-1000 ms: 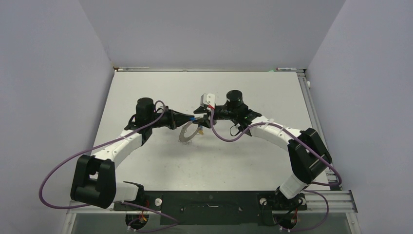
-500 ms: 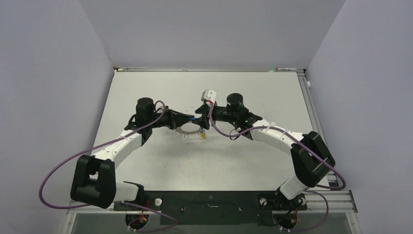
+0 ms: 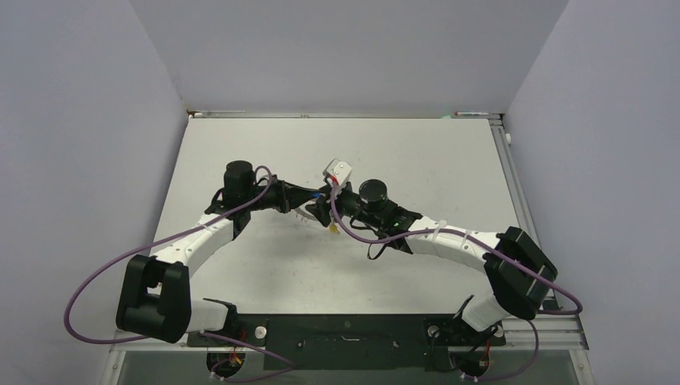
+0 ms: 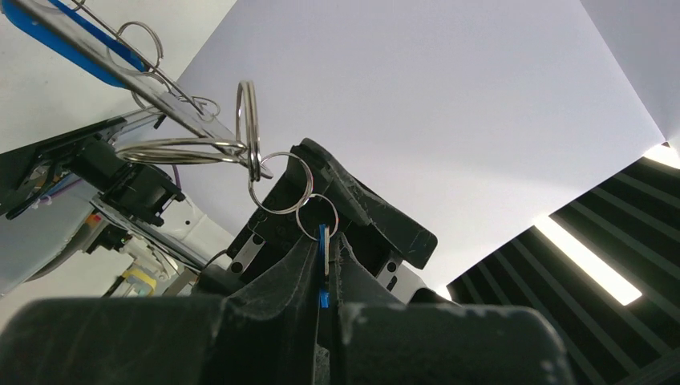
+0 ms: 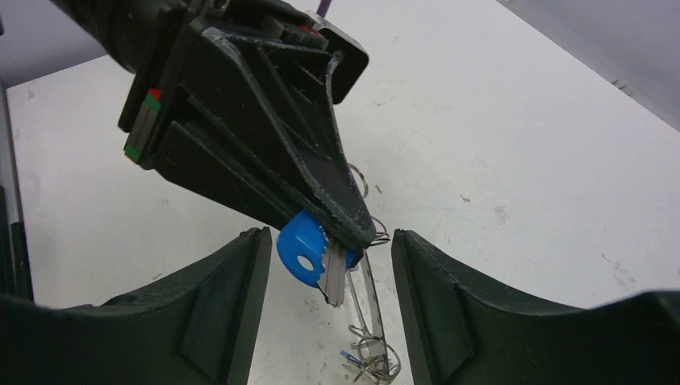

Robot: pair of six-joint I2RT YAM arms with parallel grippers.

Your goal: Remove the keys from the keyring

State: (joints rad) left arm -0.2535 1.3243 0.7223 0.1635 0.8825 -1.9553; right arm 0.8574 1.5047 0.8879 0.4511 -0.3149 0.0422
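Left gripper (image 5: pixel 359 234) pinches the blue-tagged key (image 5: pixel 303 249) above the table's (image 3: pixel 417 160) middle. The keyring (image 5: pixel 370 305) dangles below with the other keys (image 5: pixel 367 362). Right gripper (image 5: pixel 325 241) is spread, its jaws flanking the key. Best to close on the ring wire, not the tag, then pull slowly.

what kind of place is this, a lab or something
Most likely a robotics lab test cell: a white table boxed in by plain grey walls, with a cabled left arm and right arm fixed to a black plate at its near edge.
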